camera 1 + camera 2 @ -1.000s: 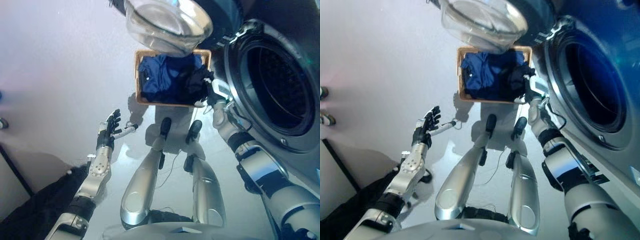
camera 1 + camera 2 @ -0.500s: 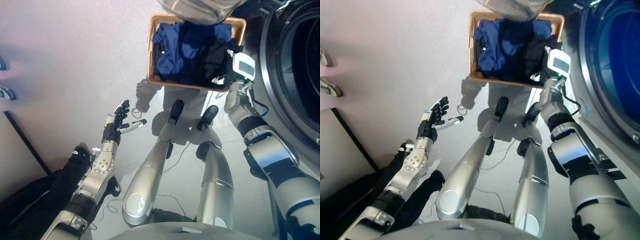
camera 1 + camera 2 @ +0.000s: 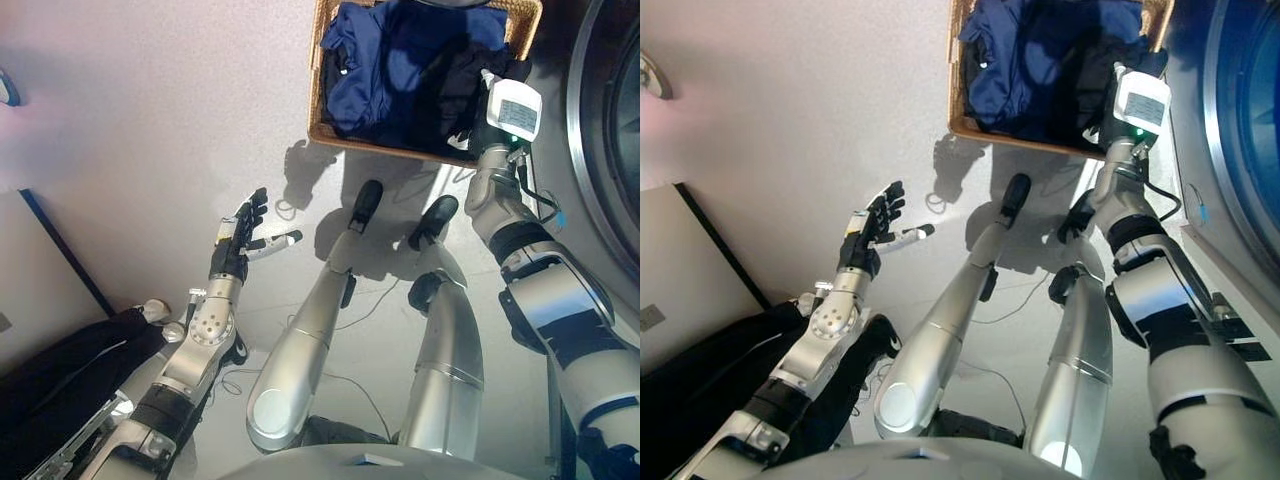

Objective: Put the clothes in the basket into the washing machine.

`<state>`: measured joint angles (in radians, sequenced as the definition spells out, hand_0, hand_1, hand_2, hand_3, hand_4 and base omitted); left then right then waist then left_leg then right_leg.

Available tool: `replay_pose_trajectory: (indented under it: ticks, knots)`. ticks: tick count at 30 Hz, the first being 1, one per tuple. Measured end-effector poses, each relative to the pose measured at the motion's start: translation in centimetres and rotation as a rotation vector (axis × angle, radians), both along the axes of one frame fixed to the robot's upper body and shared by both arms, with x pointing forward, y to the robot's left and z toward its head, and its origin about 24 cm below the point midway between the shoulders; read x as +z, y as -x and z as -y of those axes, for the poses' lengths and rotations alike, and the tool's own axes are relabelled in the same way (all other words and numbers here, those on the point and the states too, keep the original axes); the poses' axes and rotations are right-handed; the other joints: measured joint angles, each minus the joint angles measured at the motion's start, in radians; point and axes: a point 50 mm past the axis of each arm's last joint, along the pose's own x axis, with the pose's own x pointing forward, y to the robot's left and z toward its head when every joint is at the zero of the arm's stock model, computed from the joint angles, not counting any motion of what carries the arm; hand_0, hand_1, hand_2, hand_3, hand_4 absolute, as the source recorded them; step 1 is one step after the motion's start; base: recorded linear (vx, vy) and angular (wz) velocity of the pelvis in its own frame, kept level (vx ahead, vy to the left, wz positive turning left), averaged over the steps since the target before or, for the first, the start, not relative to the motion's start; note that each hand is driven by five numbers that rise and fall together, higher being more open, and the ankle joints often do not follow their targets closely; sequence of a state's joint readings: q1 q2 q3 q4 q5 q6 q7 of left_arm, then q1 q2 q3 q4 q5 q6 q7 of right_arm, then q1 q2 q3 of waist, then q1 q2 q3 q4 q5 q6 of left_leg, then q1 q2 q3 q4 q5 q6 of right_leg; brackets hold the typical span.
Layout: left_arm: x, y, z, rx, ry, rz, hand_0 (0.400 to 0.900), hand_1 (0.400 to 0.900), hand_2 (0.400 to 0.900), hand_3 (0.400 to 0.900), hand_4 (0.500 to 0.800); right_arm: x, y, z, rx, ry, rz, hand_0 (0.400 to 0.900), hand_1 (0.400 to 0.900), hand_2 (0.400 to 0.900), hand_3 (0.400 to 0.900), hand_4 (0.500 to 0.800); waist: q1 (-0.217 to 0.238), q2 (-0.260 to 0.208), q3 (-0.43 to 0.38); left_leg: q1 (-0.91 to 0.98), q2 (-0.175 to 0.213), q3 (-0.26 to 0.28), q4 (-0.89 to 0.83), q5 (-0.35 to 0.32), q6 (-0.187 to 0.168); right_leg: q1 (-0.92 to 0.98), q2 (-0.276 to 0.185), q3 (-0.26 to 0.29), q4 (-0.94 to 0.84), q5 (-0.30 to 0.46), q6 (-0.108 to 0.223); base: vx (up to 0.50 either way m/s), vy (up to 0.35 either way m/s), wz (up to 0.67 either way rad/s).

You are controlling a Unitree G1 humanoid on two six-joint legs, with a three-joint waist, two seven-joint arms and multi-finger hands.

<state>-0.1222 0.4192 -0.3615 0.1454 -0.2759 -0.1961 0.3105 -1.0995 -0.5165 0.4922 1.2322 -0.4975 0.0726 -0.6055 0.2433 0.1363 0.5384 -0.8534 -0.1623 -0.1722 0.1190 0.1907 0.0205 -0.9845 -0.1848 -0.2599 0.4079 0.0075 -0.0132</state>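
A wicker basket (image 3: 318,100) stands on the floor at the top of the view. It holds blue clothes (image 3: 380,55) on the left and black clothes (image 3: 455,75) on the right. My right hand (image 3: 478,118) reaches over the basket's near right rim into the black clothes, where its fingers are hidden. My left hand (image 3: 240,240) hovers open above the floor, left of the basket and well apart from it, holding nothing. The washing machine's round opening (image 3: 612,120) shows at the right edge.
A person's legs in black trousers show at the lower left, beside my left forearm. A pale flat panel (image 3: 30,270) lies along the left edge.
The camera has tilted down, so basket and washer have slid up and to the right. My right hand stays at the black clothes in the basket. The left hand stays open.
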Motion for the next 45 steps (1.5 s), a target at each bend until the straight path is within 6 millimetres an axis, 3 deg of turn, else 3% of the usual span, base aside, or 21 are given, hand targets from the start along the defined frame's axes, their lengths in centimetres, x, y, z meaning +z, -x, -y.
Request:
replay_pose_trajectory:
  ticks: [10, 11, 12, 13, 14, 21, 25, 31, 34, 38, 42, 45]
  knots:
    - [1.5, 0.1, -0.3, -0.020, -0.014, 0.073, 0.900, 0.900, 0.900, 0.900, 0.800, 2.8, 0.2, 1.1, -0.066, 0.305, 0.052, 0.900, 0.900, 0.900, 0.900, 0.800, 0.002, 0.013, -0.004, -0.104, -0.006, 0.001, 0.037, 0.015, -0.018, -0.131, -0.017, 0.007, 0.094, -0.021, -0.028, -0.03, 0.022, 0.09]
    - [1.6, 0.1, -0.2, -0.023, -0.013, 0.078, 0.900, 0.900, 0.900, 0.900, 0.800, 3.2, 0.2, 1.1, -0.071, 0.317, 0.068, 0.792, 0.792, 0.792, 0.792, 0.735, 0.002, 0.014, -0.004, -0.114, -0.007, 0.001, 0.037, 0.015, -0.018, -0.145, -0.020, 0.007, 0.101, -0.022, -0.029, 0.00, 0.000, 0.00]
    - [1.7, 0.1, -0.1, -0.025, -0.011, 0.081, 0.900, 0.900, 0.900, 0.900, 0.800, 3.7, 0.1, 1.1, -0.074, 0.326, 0.081, 0.792, 0.792, 0.792, 0.792, 0.735, 0.002, 0.014, -0.004, -0.124, -0.007, 0.001, 0.037, 0.014, -0.019, -0.157, -0.022, 0.006, 0.104, -0.022, -0.029, 0.00, 0.000, 0.00]
    - [1.8, 0.1, -0.1, -0.027, -0.010, 0.084, 0.900, 0.900, 0.900, 0.900, 0.800, 4.1, 0.1, 1.0, -0.074, 0.327, 0.093, 0.518, 0.518, 0.518, 0.518, 0.571, 0.002, 0.014, -0.004, -0.132, -0.007, 0.001, 0.037, 0.014, -0.019, -0.168, -0.025, 0.004, 0.109, -0.022, -0.029, 0.00, 0.000, 0.00]
    - [1.9, 0.1, 0.0, -0.029, -0.009, 0.088, 0.900, 0.900, 0.900, 0.900, 0.800, 4.4, 0.0, 1.0, -0.074, 0.326, 0.101, 0.400, 0.400, 0.400, 0.400, 0.500, 0.002, 0.014, -0.004, -0.138, -0.007, 0.001, 0.037, 0.014, -0.019, -0.175, -0.027, 0.002, 0.111, -0.022, -0.029, 0.00, 0.018, -0.05]
    - [1.8, 0.3, 0.7, -0.056, -0.004, 0.084, 0.900, 0.900, 0.900, 0.900, 0.800, 7.8, 0.3, 2.5, -0.122, 0.311, 0.156, 0.400, 0.400, 0.400, 0.400, 0.500, 0.037, 0.082, -0.049, -0.188, -0.011, -0.010, 0.049, 0.013, -0.020, -0.214, -0.028, -0.006, 0.106, -0.019, -0.025, 0.00, 0.003, -0.01]
    - [1.8, 0.3, 0.7, -0.058, -0.004, 0.083, 0.900, 0.900, 0.900, 0.900, 0.800, 9.0, 0.3, 2.7, -0.110, 0.182, 0.183, 0.400, 0.400, 0.400, 0.400, 0.500, 0.038, 0.083, -0.049, -0.187, -0.011, -0.010, 0.051, 0.014, -0.021, -0.210, -0.028, -0.006, 0.105, -0.017, -0.022, 0.01, -0.004, -0.07]
    - [1.8, 0.1, 1.0, -0.054, -0.002, 0.086, 0.900, 0.900, 0.900, 0.900, 0.800, 8.4, 0.5, 2.5, -0.011, -0.127, 0.288, 0.400, 0.400, 0.400, 0.400, 0.500, 0.004, 0.083, -0.049, -0.161, -0.005, 0.019, 0.052, 0.039, -0.008, -0.172, -0.022, 0.005, 0.088, -0.003, -0.032, 0.00, 0.004, -0.19]
    - [2.5, -0.5, 1.2, -0.044, -0.004, 0.113, 0.900, 0.900, 0.900, 0.900, 0.800, 8.7, 0.7, 1.5, 0.089, -0.309, 0.373, 0.400, 0.400, 0.400, 0.400, 0.500, -0.033, 0.081, -0.048, -0.157, -0.001, 0.028, 0.048, 0.028, 0.001, -0.159, -0.014, 0.006, 0.055, 0.006, -0.024, -0.06, 0.021, -0.20]
    - [3.1, -1.0, 1.5, -0.051, -0.018, 0.143, 0.900, 0.900, 0.900, 0.900, 0.800, 7.4, 0.9, 0.2, 0.199, -0.607, 0.441, 0.400, 0.400, 0.400, 0.400, 0.500, -0.071, 0.076, -0.044, -0.152, 0.007, 0.054, 0.044, 0.018, 0.009, -0.152, 0.000, 0.025, 0.021, 0.019, -0.015, 0.00, -0.001, -0.23]
    - [2.7, -1.2, 1.0, -0.018, -0.025, 0.123, 0.900, 0.900, 0.900, 0.900, 0.800, 6.2, 1.1, -2.2, 0.321, -0.949, 0.536, 0.400, 0.400, 0.400, 0.400, 0.500, -0.105, 0.045, -0.023, -0.131, 0.023, 0.100, 0.026, 0.015, 0.015, -0.134, 0.023, 0.058, -0.034, 0.053, -0.006, 0.00, 0.014, -0.27]
    - [2.3, -1.2, 1.0, -0.014, -0.026, 0.100, 0.900, 0.900, 0.900, 0.900, 0.800, 5.1, 1.7, -3.1, 0.371, -1.113, 0.593, 0.400, 0.400, 0.400, 0.400, 0.500, -0.145, 0.039, -0.019, -0.119, 0.026, 0.109, 0.012, 0.014, 0.018, -0.121, 0.028, 0.063, -0.060, 0.066, 0.000, 0.01, 0.028, -0.29]
